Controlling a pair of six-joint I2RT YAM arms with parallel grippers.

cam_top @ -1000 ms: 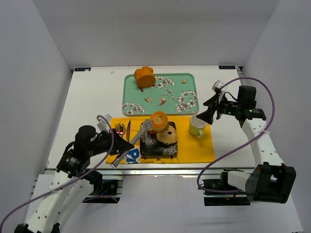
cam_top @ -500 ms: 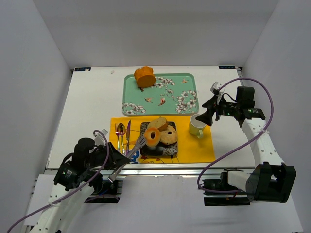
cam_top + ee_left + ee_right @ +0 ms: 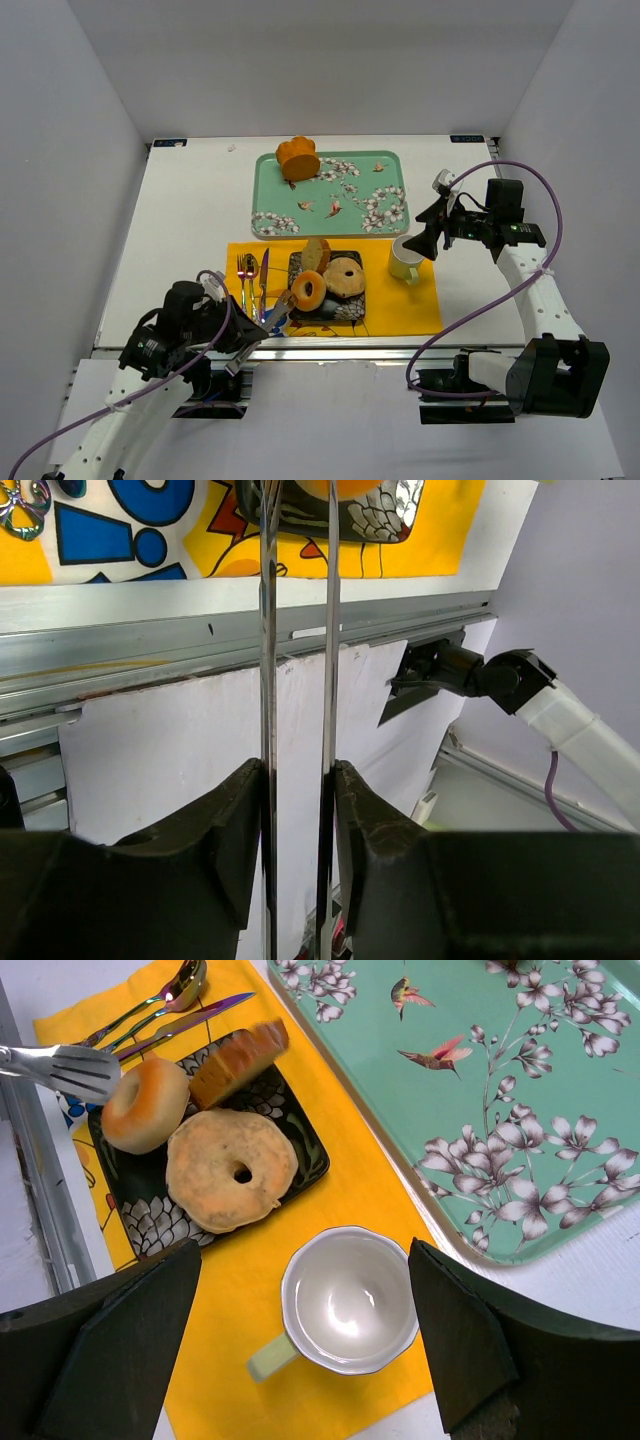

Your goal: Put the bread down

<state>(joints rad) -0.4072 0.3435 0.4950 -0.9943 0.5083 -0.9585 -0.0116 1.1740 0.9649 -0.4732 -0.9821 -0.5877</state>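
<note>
Three bread pieces lie on the black floral plate: the orange-brown donut at its left edge, the pale bagel at the right, and the brown-crusted wedge slice at the back. The right wrist view shows them too: donut, bagel, slice. My left gripper is shut on metal tongs. Their tips sit against the donut's left side. My right gripper is open, hovering over a cup.
A yellow placemat carries the plate, the white-and-green cup and cutlery. Behind it a teal floral tray holds a bright-orange fluted cake. The table's metal front rail is just below the tongs.
My left arm drew back toward the near edge with the tongs. The donut went from raised above the plate down to the plate's left side. The right arm has not moved.
</note>
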